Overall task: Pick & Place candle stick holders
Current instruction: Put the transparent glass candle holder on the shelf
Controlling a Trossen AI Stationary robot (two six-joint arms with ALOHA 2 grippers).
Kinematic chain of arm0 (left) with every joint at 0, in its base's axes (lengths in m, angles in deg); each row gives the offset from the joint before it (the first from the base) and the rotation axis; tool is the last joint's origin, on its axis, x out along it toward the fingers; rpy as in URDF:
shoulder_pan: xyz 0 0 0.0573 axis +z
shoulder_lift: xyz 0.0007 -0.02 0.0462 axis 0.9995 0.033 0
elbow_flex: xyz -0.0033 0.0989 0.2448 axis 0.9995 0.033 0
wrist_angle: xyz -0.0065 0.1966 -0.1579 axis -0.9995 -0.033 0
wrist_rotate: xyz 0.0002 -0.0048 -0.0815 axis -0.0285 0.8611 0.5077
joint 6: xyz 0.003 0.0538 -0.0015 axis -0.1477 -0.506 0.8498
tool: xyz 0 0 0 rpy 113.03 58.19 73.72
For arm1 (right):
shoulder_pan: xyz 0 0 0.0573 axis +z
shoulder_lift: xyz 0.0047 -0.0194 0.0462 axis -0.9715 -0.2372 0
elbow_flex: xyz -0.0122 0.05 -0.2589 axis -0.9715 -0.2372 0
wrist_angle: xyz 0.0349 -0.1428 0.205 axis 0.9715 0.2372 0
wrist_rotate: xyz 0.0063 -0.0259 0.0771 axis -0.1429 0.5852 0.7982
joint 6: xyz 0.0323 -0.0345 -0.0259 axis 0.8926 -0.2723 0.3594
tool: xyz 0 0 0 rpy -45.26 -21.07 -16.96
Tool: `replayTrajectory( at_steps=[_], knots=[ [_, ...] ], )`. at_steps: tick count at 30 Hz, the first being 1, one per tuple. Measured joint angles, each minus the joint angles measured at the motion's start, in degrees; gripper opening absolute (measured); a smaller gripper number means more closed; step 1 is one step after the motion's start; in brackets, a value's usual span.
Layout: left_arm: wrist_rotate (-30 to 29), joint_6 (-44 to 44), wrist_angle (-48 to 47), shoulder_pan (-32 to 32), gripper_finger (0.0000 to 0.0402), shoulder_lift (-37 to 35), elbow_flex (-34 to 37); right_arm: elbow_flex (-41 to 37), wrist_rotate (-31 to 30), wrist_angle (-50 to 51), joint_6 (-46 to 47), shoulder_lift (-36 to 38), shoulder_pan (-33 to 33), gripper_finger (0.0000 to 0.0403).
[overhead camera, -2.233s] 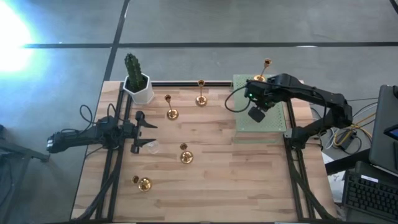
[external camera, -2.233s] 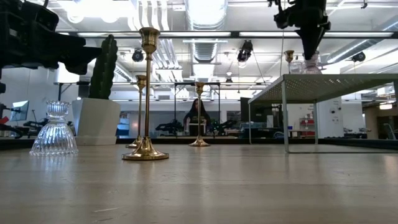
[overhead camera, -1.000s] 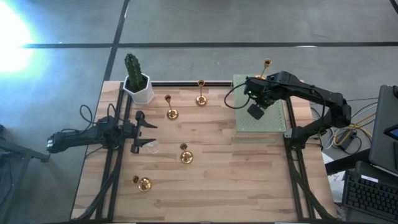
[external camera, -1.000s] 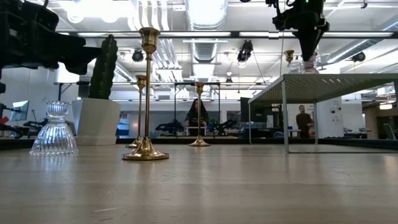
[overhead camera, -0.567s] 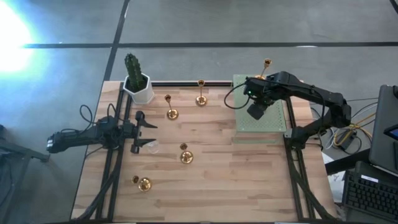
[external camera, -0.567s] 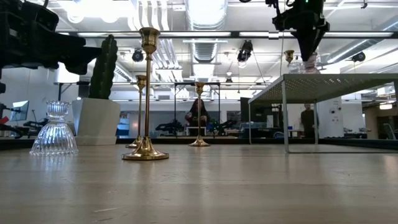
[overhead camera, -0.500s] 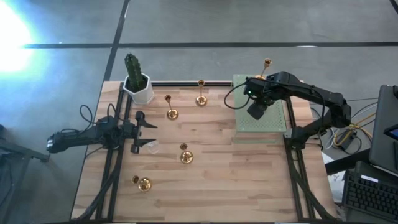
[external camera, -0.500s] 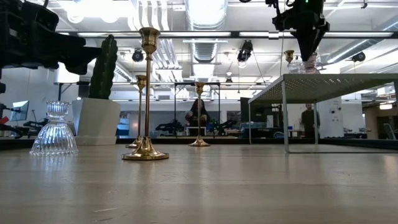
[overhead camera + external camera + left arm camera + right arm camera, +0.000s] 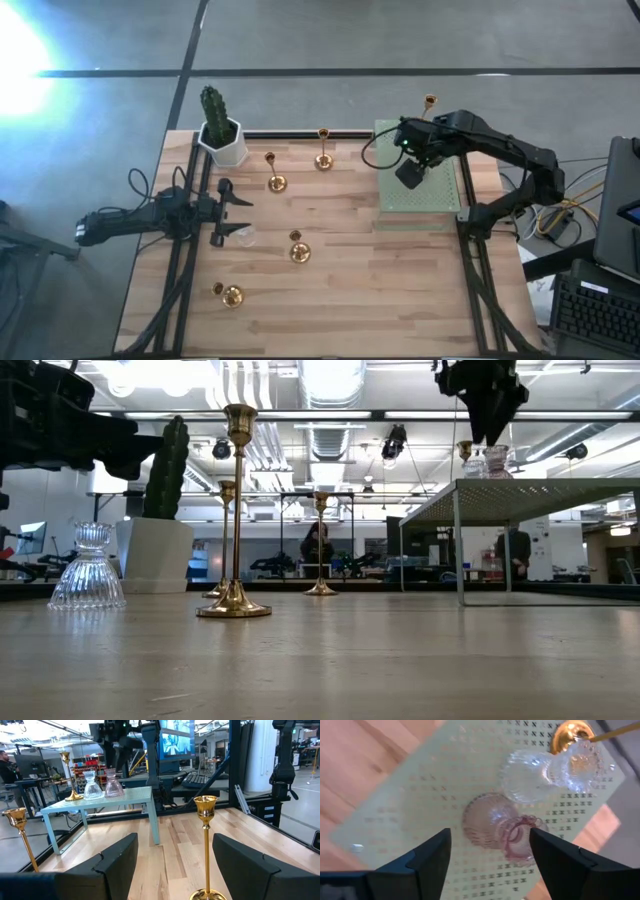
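On the raised green mat (image 9: pixel 440 200) stand a pink glass holder (image 9: pixel 497 827), a clear glass holder (image 9: pixel 540 767) and a tall gold holder (image 9: pixel 428 105), each on its base. My right gripper (image 9: pixel 490 840) hangs open just above the pink one, touching nothing. Several gold candle stick holders (image 9: pixel 275 180) (image 9: pixel 323 158) (image 9: pixel 298 250) (image 9: pixel 230 294) stand upright on the wooden table. Another clear glass holder (image 9: pixel 243 236) stands by my left gripper (image 9: pixel 228 212), which waits open at the table's left.
A white pot with a cactus (image 9: pixel 220 135) stands at the far left corner. The mat is a small raised platform on legs (image 9: pixel 458 540) at the far right. Bare wood lies across the right of the table's near half. A person (image 9: pixel 318 545) shows in the room behind.
My right gripper has opened above the pink glass holder. The pink holder stays standing on the mat beside the clear one.
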Motion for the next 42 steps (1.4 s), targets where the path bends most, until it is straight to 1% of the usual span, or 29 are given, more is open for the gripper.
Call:
replayTrajectory(
  at_steps=[4, 9, 14, 18, 23, 29, 36, 42],
  knots=[
    [-0.02, 0.00, 0.00, 0.01, 0.0262, 0.00, 0.00, 3.77, 0.36, 0.03, 1.33, 0.31, 0.81, 0.0270],
    [-0.02, -0.02, -0.02, 0.01, 0.0262, 0.00, 0.01, 10.08, 0.47, -0.01, 2.89, 0.47, 3.37, 0.0256],
    [0.00, 0.00, -0.02, 0.01, 0.0262, 0.00, 0.02, 15.76, 0.48, -1.81, 4.44, -0.16, 8.40, 0.0238],
    [-0.02, -0.01, -0.01, -0.01, 0.0262, 0.00, 0.00, 18.38, 0.53, -6.52, 5.01, -0.82, 13.66, 0.0225],
    [0.00, 0.00, -0.02, -0.01, 0.0262, 0.00, 0.00, 20.81, 0.43, -11.10, 5.02, -2.65, 20.01, 0.0214],
    [-0.01, 0.00, -0.01, -0.01, 0.0262, 0.00, 0.01, 22.26, 0.05, -13.12, 4.23, -6.16, 26.40, 0.0200],
    [-0.01, -0.02, -0.01, 0.00, 0.0262, 0.02, 0.00, 22.20, 0.08, -12.67, 3.91, -10.07, 31.76, 0.0176],
    [0.00, 0.00, 0.00, -0.01, 0.0262, 0.02, 0.00, 22.20, 0.08, -12.68, 3.15, -11.85, 35.47, 0.0148]
  ],
)
